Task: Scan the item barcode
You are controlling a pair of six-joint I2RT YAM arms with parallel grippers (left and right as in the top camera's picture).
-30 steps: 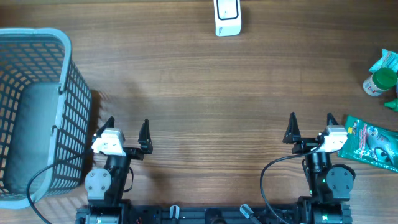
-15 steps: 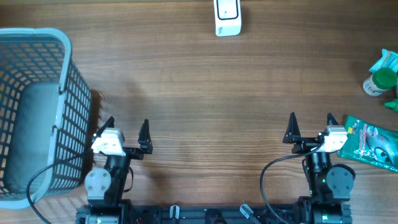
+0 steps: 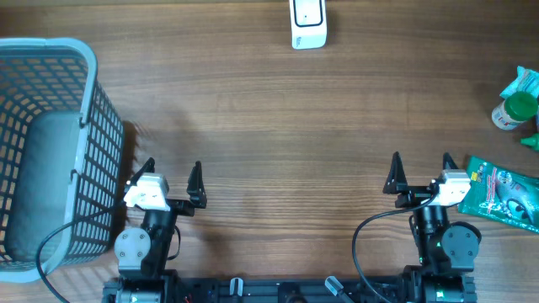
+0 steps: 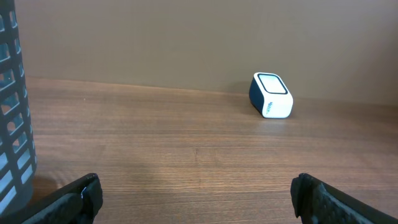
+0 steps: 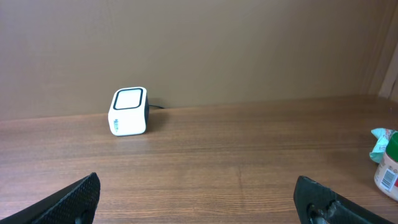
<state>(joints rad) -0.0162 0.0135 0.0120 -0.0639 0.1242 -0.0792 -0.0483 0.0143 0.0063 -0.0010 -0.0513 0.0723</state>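
**A:** Where does the scanner sit?
**B:** The scanner (image 3: 308, 23) stands on the table (image 3: 278, 126) at its far edge, about midway across, opposite the two arms.
**A:** And on the left?
**B:** The basket (image 3: 93, 109) occupies the left side, just beside the left gripper (image 3: 173, 164), which hangs over the near edge.
**A:** On the right?
**B:** The right gripper (image 3: 421, 157) hangs over the near edge too, and a packet (image 3: 505, 192) lies just to its right. Farther back, at the right edge, a bottle (image 3: 514, 111) stands with a second packet (image 3: 524, 82) just behind it, well apart from the scanner.
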